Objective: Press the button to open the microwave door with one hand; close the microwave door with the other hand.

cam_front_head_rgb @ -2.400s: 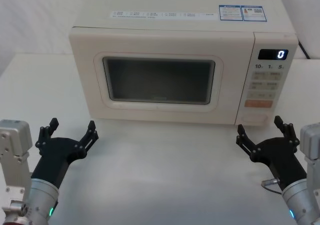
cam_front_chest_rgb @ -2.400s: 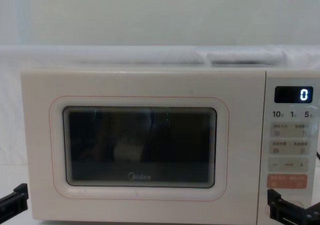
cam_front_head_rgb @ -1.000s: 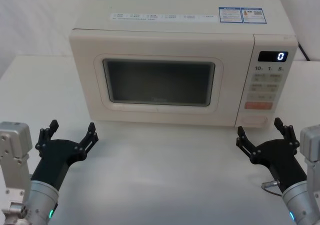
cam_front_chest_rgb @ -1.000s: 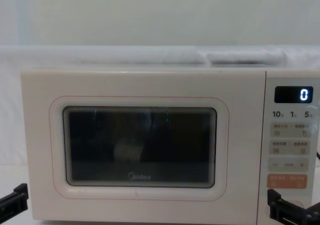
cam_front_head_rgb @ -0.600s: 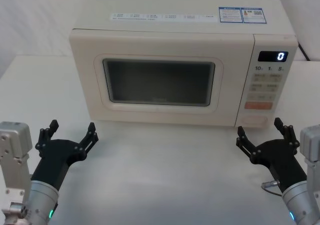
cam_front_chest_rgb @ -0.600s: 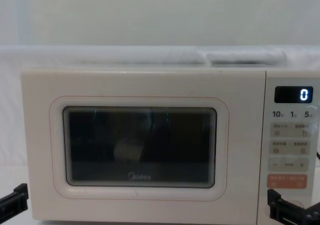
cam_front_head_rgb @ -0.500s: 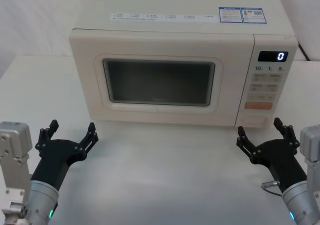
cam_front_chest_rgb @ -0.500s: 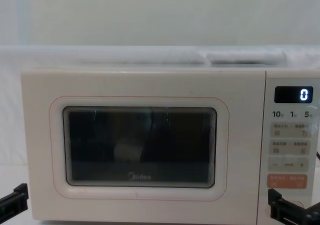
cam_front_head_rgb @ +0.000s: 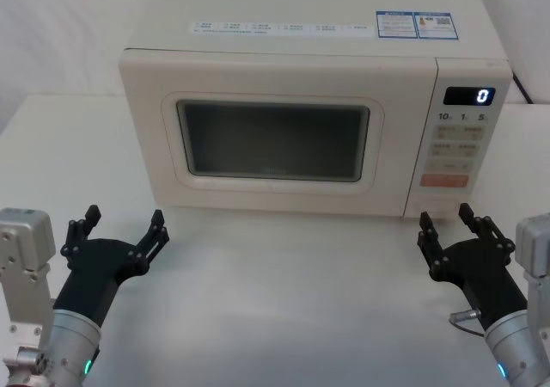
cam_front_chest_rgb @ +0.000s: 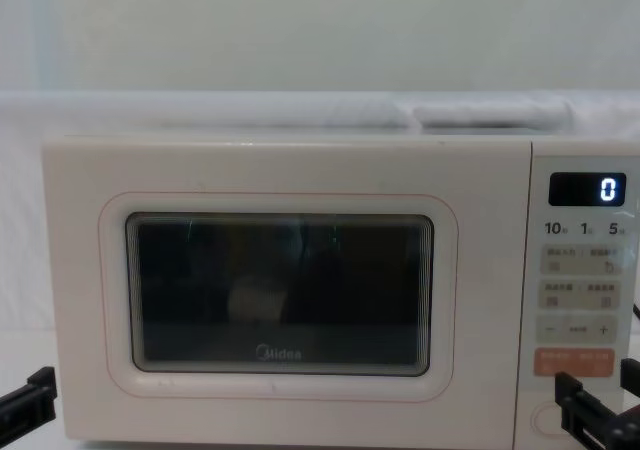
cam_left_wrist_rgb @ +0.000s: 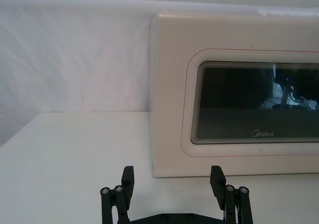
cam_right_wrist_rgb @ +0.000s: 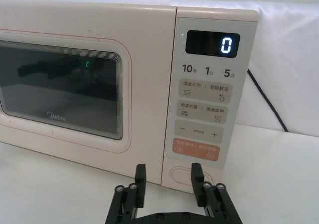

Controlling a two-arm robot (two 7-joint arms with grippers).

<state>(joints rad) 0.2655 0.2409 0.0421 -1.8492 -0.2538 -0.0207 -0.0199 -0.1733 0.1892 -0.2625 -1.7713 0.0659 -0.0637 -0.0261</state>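
White table (cam_front_head_rgb: pixel 284 275), pale wall behind | button (cam_right_wrist_rgb: pixel 191 176) low on keypad panel (cam_right_wrist_rgb: pixel 212 94), unpressed; judged stiff, short-travel, best pushed square at centre | microwave door (cam_front_head_rgb: pixel 273 133) shut, judged light, hinged | right gripper (cam_front_head_rgb: pixel 452 230) just before button, fingers narrowly parted | left gripper (cam_front_head_rgb: pixel 121 228) spread wide, well apart, idle.
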